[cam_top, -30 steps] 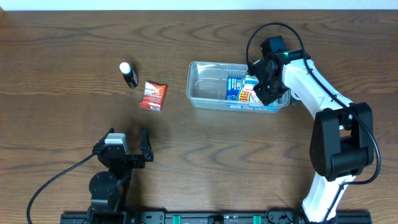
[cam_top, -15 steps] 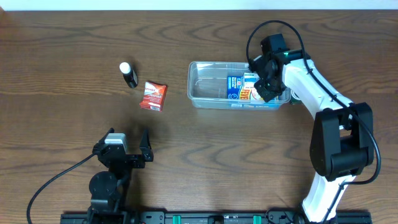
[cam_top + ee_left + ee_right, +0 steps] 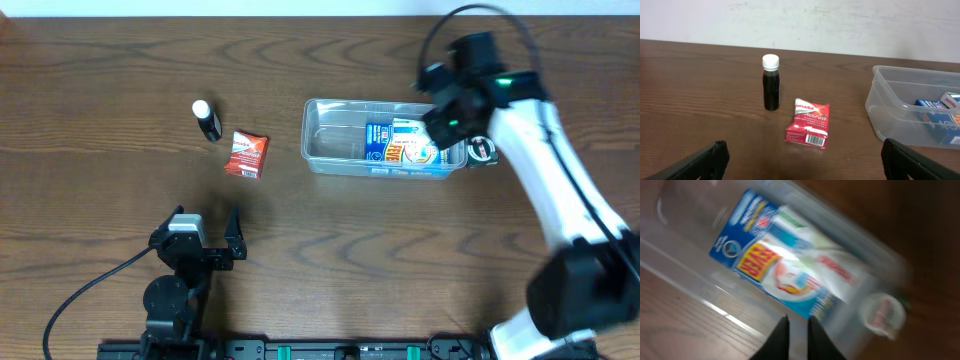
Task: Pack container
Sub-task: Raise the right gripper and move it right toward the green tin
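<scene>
Overhead view: clear container (image 3: 335,135) on the bench (image 3: 330,260), upper middle of the frame, a blue packet (image 3: 400,145) lying flat inside.
Over the container's right end hangs the right gripper (image 3: 797,337), its jaws parted only a sliver above the packet, grasping nothing. At lower left the left gripper (image 3: 802,162) has its jaws spread wide and empty, facing a white-capped dark bottle (image 3: 207,120) and a red sachet (image 3: 246,154), both well apart from the container.

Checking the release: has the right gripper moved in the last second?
Yes: against the container, the right gripper has shifted right and toward the far rim.
</scene>
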Tool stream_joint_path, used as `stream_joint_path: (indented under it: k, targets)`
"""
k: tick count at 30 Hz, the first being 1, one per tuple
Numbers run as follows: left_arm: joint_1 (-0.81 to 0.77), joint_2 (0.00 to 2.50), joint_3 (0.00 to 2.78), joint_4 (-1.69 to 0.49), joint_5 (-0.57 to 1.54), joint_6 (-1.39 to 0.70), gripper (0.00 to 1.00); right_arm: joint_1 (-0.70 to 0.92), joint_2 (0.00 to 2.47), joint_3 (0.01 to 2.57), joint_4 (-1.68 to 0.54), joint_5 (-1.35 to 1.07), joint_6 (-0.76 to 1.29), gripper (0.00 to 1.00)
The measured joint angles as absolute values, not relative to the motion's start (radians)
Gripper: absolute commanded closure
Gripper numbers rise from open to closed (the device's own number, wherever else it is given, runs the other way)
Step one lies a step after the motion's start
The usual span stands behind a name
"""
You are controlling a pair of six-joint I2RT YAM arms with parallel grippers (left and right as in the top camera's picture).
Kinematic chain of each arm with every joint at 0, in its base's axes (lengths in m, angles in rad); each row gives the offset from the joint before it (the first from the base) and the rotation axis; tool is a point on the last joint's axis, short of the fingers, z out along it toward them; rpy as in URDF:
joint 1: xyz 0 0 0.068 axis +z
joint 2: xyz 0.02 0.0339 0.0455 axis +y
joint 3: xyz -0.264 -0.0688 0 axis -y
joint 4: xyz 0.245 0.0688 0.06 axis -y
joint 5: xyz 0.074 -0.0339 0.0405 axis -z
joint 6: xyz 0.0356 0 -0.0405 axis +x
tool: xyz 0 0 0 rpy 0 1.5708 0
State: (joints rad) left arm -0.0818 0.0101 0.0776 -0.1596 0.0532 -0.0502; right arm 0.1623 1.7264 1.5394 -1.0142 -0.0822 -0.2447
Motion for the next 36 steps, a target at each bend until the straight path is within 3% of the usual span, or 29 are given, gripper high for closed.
stream_joint_path:
  k: [5, 11, 14, 22, 36]
  targets:
    - [-0.082, 0.010, 0.078, -0.160, 0.053, -0.051, 0.02, 0.015, 1.635, 1.551, -1.058, -0.017, -0.202, 0.42]
    - [-0.082, 0.010, 0.078, -0.160, 0.053, -0.051, 0.02, -0.108, 1.665, 1.525, -1.052, 0.009, -0.175, 0.36]
    - [-0.082, 0.010, 0.078, -0.160, 0.053, -0.051, 0.02, -0.134, 1.699, 1.475, -1.019, 0.010, -0.160, 0.27]
    - [-0.082, 0.010, 0.078, -0.160, 0.053, -0.051, 0.02, -0.141, 1.835, 1.300, -0.832, -0.075, -0.171, 0.25]
    - [-0.082, 0.010, 0.078, -0.160, 0.053, -0.051, 0.02, -0.105, 1.856, 1.284, -0.754, -0.161, -0.189, 0.23]
